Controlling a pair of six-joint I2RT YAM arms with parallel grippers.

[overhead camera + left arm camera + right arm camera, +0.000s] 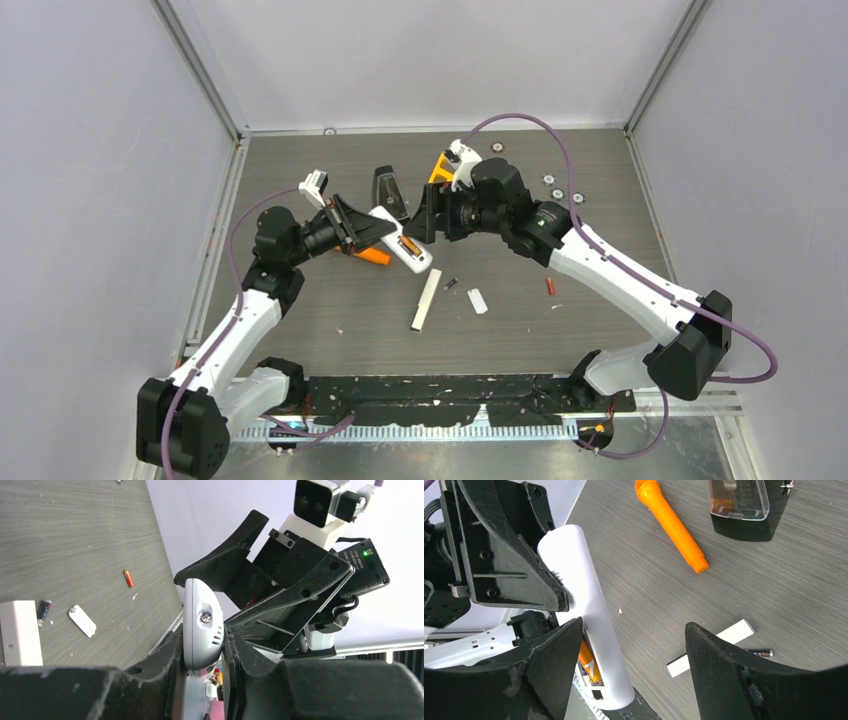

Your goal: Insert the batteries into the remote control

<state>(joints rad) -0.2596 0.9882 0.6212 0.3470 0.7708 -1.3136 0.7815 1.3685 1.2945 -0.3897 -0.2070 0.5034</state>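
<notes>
STEP: orange batt [588, 662] in remote [584, 587] bay | L gripper [202, 640] clamps remote | R gripper [631, 647] spread, empty | NEXT: R needs fine pinch on dark grey batt [451, 284] on table [330, 290]

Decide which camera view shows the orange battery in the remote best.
Right wrist: the orange battery lies close-up in the open compartment of the white remote. The top view shows only a small orange speck there. The left wrist view shows the remote's end; the battery is hidden.
</notes>
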